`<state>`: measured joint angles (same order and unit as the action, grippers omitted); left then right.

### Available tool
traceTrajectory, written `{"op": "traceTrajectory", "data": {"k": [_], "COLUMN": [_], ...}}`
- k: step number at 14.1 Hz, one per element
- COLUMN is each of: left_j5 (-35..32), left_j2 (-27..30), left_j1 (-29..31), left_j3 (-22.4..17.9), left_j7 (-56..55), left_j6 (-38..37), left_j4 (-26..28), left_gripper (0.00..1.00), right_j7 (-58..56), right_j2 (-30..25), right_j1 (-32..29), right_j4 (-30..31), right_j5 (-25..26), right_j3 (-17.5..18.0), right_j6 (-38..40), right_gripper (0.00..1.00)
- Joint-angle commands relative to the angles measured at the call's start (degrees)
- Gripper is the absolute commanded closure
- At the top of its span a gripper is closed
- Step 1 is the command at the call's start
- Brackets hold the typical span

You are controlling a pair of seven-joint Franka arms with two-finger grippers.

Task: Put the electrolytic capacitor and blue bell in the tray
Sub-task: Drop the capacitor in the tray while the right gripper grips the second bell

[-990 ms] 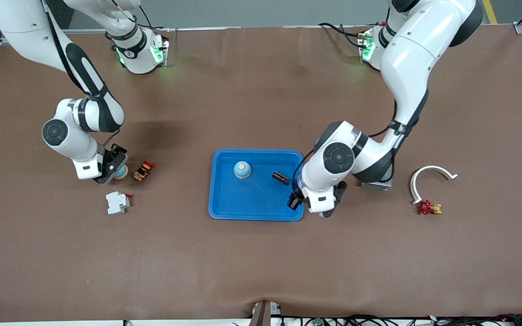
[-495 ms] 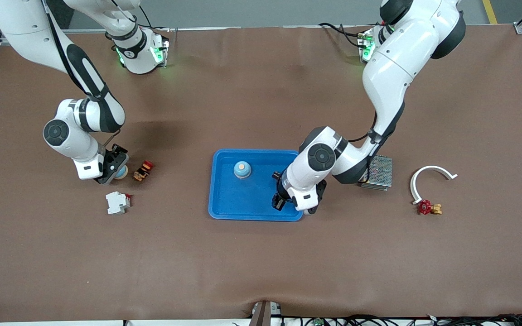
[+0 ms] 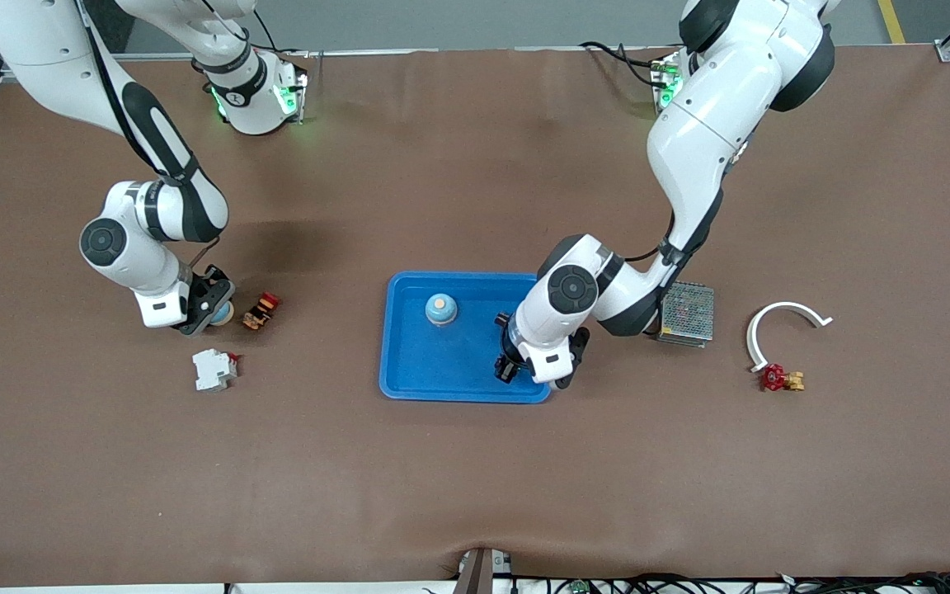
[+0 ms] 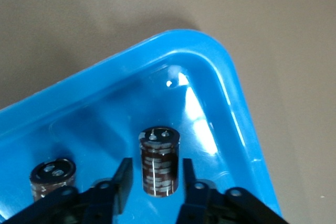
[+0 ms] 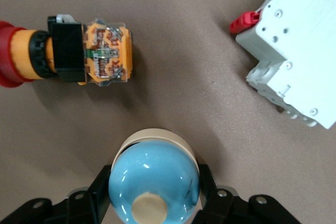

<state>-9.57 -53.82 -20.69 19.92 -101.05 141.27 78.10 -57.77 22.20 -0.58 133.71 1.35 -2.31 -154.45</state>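
Front view, nearest items first. A white circuit breaker [image 3: 213, 369] lay on the brown table [image 3: 475, 478] low in the frame, toward the right arm's end. A red-handled brass valve [image 3: 780, 379] lay at about the same depth toward the left arm's end.

The blue tray [image 3: 425, 375] was found at the centre of the frame. The left gripper [image 3: 509, 370] was positioned low in the tray, at the corner nearest the camera toward the left arm's end. In the left wrist view the left gripper [image 4: 155, 182] was seen with its fingers [image 4: 122, 184] set either side of an electrolytic capacitor [image 4: 159, 161] lying on its side on the tray floor. The fingers were parted, and a narrow gap was visible on at least one side. A second capacitor [image 4: 52, 178] was noted beside it in the tray.

Farther from the camera, a second blue bell [image 3: 440, 309] stood inside the tray.

At mid-height of the frame, toward the right arm's end, the right gripper [image 3: 213, 314] was down at the table. In the right wrist view the right gripper [image 5: 155, 195] was seen closed on the blue bell [image 5: 153, 182], both fingers pressed against its sides, outside the tray. A red and orange push button [image 3: 261, 309] lay just beside it.

A grey mesh box [image 3: 687, 314] was recorded near the tray toward the left arm's end, with a white curved bracket [image 3: 787, 308] nearer that end.
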Motion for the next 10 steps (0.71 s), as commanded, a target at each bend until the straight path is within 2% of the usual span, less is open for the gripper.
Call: {"op": "traceTrajectory", "data": {"k": [1, 6, 10], "left_j5": [0.52, -0.10, 0.25], "left_j2": [1.08, 6.18, 12.23], "left_j1": [-0.14, 2.67, 5.92], "left_j3": [-0.49, -0.14, 0.47], "left_j7": [-0.64, 2.24, 9.80], "left_j6": [-0.46, -5.55, -13.02], "left_j4": [-1.20, -1.20, -1.20], "left_gripper": [0.00, 0.00, 0.00], "right_j7": [-0.23, 0.47, 2.13], "right_j2": [0.39, -1.37, -3.22], "right_j1": [-1.18, -0.57, 0.57], "right_j4": [0.15, -1.26, -11.16], "right_j5": [0.85, 0.76, 0.15], "right_j3": [0.91, 1.08, 1.35], "right_j6": [-0.68, 2.29, 21.07], "right_gripper": [0.57, 0.57, 0.57]}}
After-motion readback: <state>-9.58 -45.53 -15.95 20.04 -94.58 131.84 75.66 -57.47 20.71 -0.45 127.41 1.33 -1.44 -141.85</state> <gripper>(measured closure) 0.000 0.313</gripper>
